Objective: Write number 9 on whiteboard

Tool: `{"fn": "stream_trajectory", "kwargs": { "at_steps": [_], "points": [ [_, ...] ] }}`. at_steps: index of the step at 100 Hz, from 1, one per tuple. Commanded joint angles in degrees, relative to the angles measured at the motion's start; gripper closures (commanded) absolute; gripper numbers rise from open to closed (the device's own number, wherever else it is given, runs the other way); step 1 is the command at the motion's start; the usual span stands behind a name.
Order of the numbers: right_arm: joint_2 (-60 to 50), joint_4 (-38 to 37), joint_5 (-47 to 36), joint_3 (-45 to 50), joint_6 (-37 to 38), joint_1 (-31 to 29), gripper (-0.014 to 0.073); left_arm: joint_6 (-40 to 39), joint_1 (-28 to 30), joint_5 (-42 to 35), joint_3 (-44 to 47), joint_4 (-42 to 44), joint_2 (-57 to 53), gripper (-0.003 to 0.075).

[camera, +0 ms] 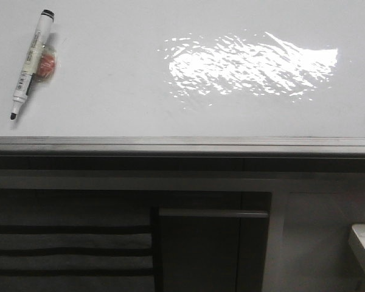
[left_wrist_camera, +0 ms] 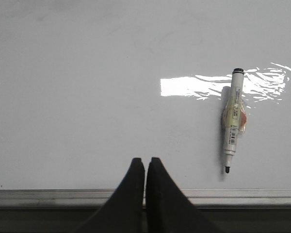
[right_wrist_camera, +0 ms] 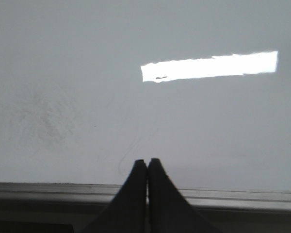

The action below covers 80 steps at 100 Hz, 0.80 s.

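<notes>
While both arms hang at the near edge strip, the left gripper (left_wrist_camera: 145,162) and right gripper (right_wrist_camera: 146,164) are pressed together, empty; beyond, the whiteboard (camera: 109,97) bears an uncapped marker (camera: 30,62), no number 9 visible.

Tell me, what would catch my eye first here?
Probably the bright rippled glare on the glossy whiteboard, right of its middle. Next, the uncapped marker lying at the board's far left, an orange-pink blob stuck beside it. No number is written yet; both dark tools, left tool and right tool, are shut near the board's metal edge.
</notes>
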Motion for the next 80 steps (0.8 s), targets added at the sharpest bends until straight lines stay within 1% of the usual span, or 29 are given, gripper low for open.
{"fn": "stream_trajectory", "kwargs": {
  "at_steps": [1, 6, 14, 23, 28, 47, 70, 80],
  "points": [
    [-1.0, -0.7, -7.9, 1.5, -0.3, 0.2, 0.0666, -0.2, 0.1, -4.8, 1.7, 0.0, -1.4, 0.0741],
    [-1.0, -0.4, -8.3, 0.9, -0.3, 0.2, 0.0666, -0.2, 0.1, -5.4, 1.7, 0.0, -1.4, 0.0741],
    [-1.0, 0.5, -6.4, -1.4, -0.3, 0.2, 0.0666, -0.2, 0.1, -7.0, 0.7, 0.0, -1.4, 0.0741],
    [-1.0, 1.6, 0.0, -6.4, -0.3, 0.2, 0.0666, -0.5, 0.1, -7.1, -2.2, -1.1, -1.4, 0.0741],
    [-1.0, 1.6, 3.4, -9.3, -0.3, 0.2, 0.0666, -0.6, 0.1, -5.8, -4.7, -1.7, -1.4, 0.0741],
    [2.3, 1.6, 12.2, -19.5, -0.3, 0.2, 0.0666, -0.6, 0.1, 3.6, -17.1, -2.3, 2.6, 0.0741],
    [11.8, 1.5, 19.9, -29.2, -1.5, 0.2, 0.0666, -0.6, 0.1, 18.4, -32.1, -2.1, 15.4, 0.0741],
    [16.5, 1.5, 24.1, -32.5, -1.7, 0.2, 0.0666, -0.5, 0.1, 21.9, -35.5, -1.8, 19.9, 0.0741]
  ]
}}
